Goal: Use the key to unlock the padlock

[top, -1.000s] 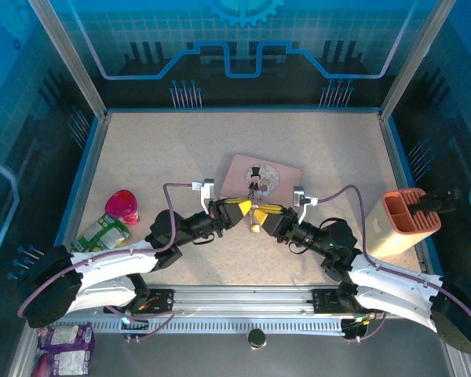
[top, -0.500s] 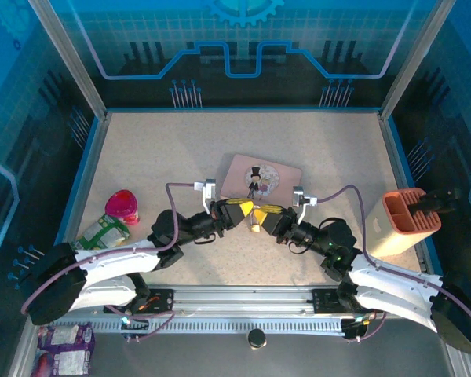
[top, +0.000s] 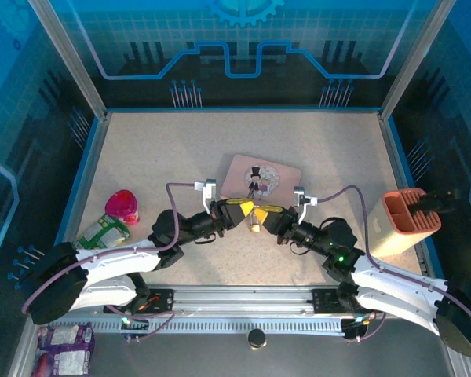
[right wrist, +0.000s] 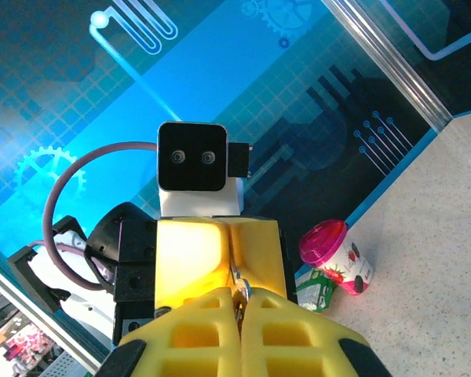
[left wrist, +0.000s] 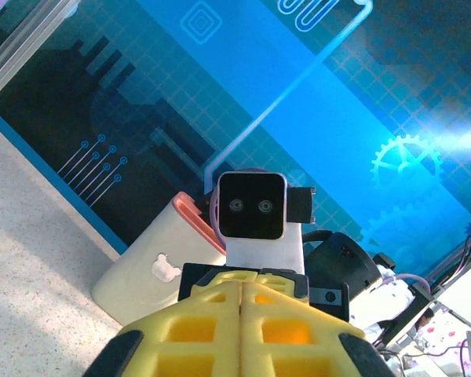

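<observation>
One padlock (top: 253, 223), a brass speck, sits at the middle of the table, below where the two grippers meet tip to tip. In the right wrist view the key shows as a small gold and silver bit poking out of the seam between the right gripper's (right wrist: 239, 318) yellow fingers, which are pressed together on it. The left gripper (top: 245, 209) faces the right gripper (top: 261, 213) head on, its tips touching the key from the other side. In the left wrist view the left gripper (left wrist: 242, 310) has its two fingers closed flat against each other; whether the key is pinched between them cannot be told.

Just behind the grippers lies one pink tin (top: 263, 176), flat on the table. Well to the left stand one pink cup (top: 122, 205) and, beside it, one green packet (top: 100, 232). At the right edge stands one white holder (top: 404, 222) with an orange top and two slots.
</observation>
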Controlling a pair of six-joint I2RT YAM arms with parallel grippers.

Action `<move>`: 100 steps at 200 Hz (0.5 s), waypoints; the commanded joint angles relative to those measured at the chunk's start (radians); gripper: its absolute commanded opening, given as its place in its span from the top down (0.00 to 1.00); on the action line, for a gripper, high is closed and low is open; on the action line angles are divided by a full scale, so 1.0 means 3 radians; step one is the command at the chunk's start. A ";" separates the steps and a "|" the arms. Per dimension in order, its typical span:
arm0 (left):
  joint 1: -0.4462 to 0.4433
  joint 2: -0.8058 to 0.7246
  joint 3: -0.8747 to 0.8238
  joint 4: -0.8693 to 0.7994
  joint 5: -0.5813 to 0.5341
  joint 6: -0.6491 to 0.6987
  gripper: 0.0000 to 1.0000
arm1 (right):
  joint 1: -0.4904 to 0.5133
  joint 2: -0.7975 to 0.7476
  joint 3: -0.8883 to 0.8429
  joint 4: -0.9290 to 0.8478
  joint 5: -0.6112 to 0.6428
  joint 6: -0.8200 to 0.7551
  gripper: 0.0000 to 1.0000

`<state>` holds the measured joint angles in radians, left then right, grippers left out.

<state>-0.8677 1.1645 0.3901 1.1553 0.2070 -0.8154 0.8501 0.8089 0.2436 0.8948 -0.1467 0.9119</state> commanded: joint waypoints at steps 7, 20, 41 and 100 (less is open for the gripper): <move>0.0008 -0.0058 0.0034 -0.0165 -0.0127 0.0054 0.70 | -0.0018 -0.0119 0.0155 -0.0346 0.0145 -0.0059 1.00; 0.0036 -0.0177 0.0019 -0.0573 -0.0330 0.0088 0.55 | -0.0033 -0.0234 0.0197 -0.0779 0.0290 -0.0079 1.00; 0.0182 -0.0372 -0.0050 -0.1198 -0.0504 0.0181 0.44 | -0.0097 -0.0467 0.0278 -0.1601 0.0544 -0.0180 1.00; 0.0090 -0.0273 0.0525 -0.3511 -0.1251 0.0486 0.46 | -0.0144 -0.1052 0.0295 -0.2708 0.0907 -0.0318 1.00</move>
<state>-0.7921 1.0378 0.4778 0.4080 -0.0433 -0.7464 0.8169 0.5533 0.3191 0.2638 0.0471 0.8440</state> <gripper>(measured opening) 0.536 0.064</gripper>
